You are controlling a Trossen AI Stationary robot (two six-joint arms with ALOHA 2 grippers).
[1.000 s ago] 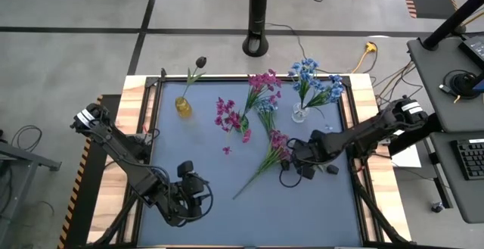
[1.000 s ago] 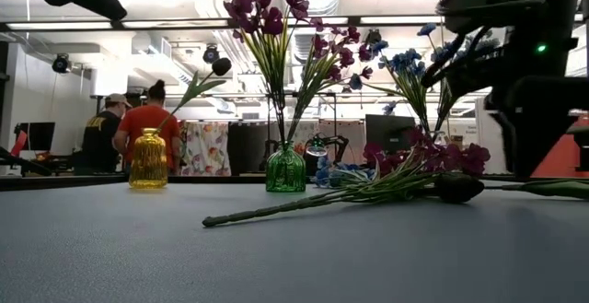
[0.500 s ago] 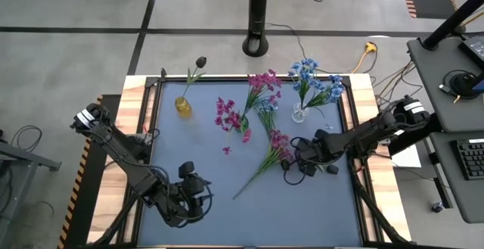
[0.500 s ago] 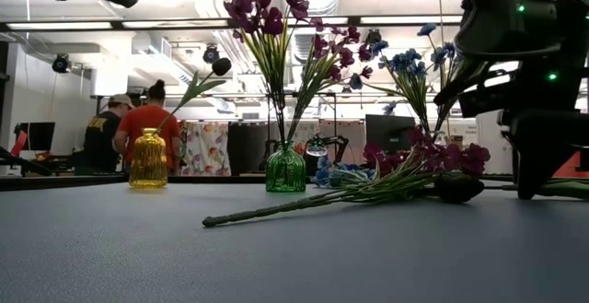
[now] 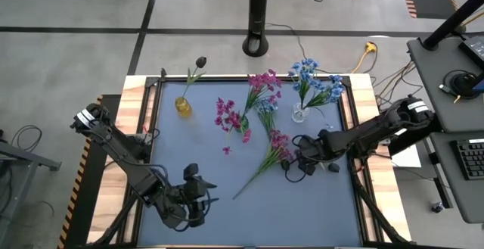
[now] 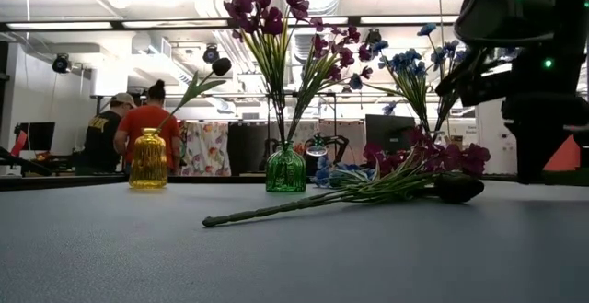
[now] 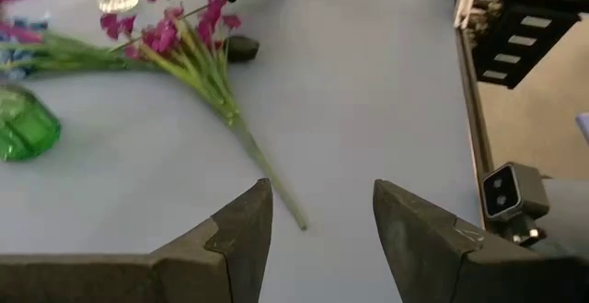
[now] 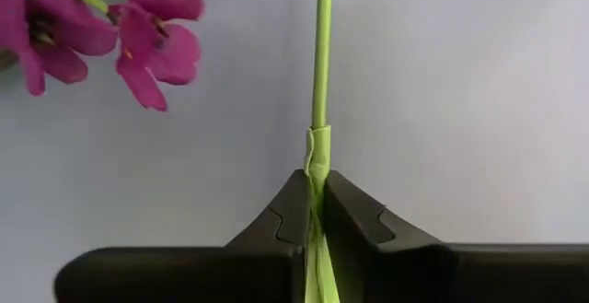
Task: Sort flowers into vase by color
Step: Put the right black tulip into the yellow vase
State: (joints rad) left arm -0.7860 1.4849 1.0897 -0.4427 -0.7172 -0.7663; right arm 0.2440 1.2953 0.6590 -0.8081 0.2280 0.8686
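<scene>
While three vases point(image 5: 183, 107) already hold flowers, the right pincer point(image 8: 316, 213) is clamped on a loose green stem point(image 8: 320, 54); a pink sprig point(image 5: 271, 152) awaits sorting.

The left pincer point(image 7: 320, 213) gapes empty.

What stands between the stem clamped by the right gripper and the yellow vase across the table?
Nothing separates the right gripper from the green stem; it is shut on it. Toward the yellow vase, the loose pink sprig lies on the table beside the gripper, and the green vase of pink flowers stands farther along.
</scene>
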